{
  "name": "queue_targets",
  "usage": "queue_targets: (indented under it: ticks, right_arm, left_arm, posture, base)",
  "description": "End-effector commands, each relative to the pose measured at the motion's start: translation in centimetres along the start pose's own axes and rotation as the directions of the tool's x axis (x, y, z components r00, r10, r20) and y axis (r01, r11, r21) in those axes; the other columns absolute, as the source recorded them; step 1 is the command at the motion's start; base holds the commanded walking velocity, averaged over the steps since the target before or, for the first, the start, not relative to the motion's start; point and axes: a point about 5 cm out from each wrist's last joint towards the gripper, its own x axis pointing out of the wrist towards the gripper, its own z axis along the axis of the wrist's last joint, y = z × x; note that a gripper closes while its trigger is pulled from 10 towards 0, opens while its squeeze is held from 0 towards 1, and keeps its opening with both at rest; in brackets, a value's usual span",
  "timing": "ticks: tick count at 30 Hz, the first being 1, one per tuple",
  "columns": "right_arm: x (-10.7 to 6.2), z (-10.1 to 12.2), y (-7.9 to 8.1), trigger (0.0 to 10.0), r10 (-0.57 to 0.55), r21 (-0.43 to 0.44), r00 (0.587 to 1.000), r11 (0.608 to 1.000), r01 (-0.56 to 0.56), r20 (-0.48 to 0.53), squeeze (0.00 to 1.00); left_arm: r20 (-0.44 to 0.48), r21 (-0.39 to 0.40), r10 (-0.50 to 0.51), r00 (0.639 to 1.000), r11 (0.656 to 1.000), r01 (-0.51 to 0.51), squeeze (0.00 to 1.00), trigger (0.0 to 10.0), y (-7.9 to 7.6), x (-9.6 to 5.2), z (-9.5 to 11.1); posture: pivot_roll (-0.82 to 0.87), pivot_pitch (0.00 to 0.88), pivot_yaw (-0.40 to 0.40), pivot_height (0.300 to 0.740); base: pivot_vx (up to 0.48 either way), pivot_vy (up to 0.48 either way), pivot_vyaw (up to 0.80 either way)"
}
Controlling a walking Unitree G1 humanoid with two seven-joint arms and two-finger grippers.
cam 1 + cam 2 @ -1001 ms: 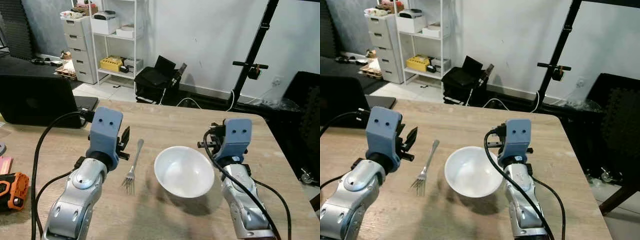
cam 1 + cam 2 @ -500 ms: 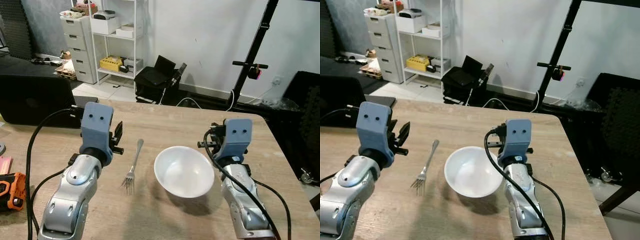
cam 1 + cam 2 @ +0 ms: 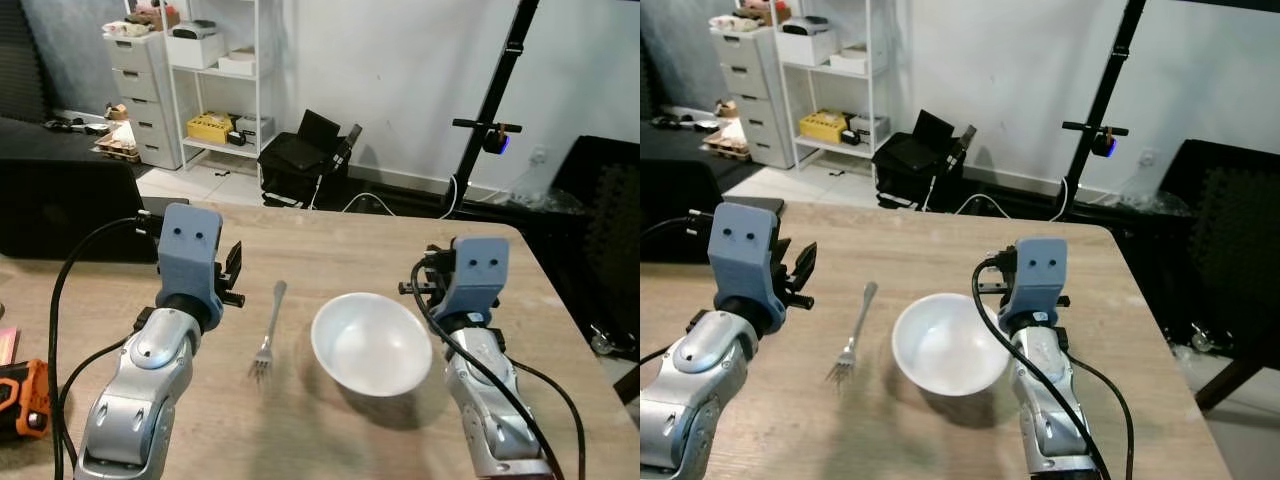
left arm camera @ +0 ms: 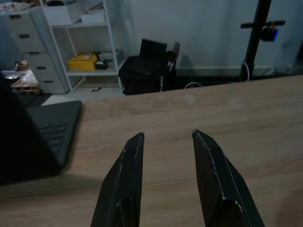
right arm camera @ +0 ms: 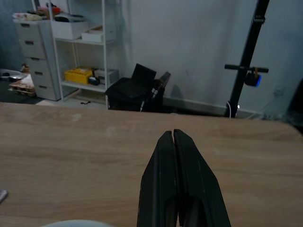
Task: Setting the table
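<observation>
On the wooden table (image 3: 340, 240), seen from the head, a white bowl (image 3: 371, 343) is set just right of a fork (image 3: 267, 330). From the left wrist, the left gripper (image 4: 165, 142) is seen released, empty. From the right wrist, the right gripper (image 5: 174, 139) is seen clenched on nothing

A white bowl (image 3: 371, 345) sits upright and empty on the wooden bench (image 3: 330, 240), round and smooth inside. Just beside it, on the robot's left, a silver fork (image 3: 267, 332) lies flat, apart from the bowl, its tines toward the robot and its handle pointing toward the far edge of the bench.
</observation>
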Motion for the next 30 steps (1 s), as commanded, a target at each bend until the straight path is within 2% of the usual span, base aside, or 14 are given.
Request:
queue_targets:
  ticks: [1,19,30]
  right_arm:
    - [-0.19,-0.27,0.05,10.0,0.001,-0.005,1.000,1.000,-0.001,-0.009,0.00]
    - [-0.16,-0.34,0.00,10.0,0.000,-0.007,1.000,1.000,0.000,-0.010,0.00]
    - [-0.15,-0.35,0.01,10.0,0.000,-0.008,1.000,1.000,0.000,-0.011,0.00]
  left_arm:
    - [-0.009,-0.003,0.015,1.000,1.000,-0.015,0.00,10.0,0.35,-0.04,-0.23]
    - [-0.005,0.008,-0.019,1.000,1.000,0.019,0.00,10.0,-0.51,-0.24,-0.35]
    - [-0.005,0.004,-0.012,1.000,1.000,0.012,0.00,10.0,-0.31,-0.28,-0.32]
  posture:
    - [0.07,0.096,0.003,0.740]
    - [0.07,0.095,0.004,0.740]
    - [0.08,0.096,0.004,0.740]
  base:
    - [0.000,0.420,0.00]
    - [0.000,0.000,0.00]
    - [-0.436,0.000,0.00]
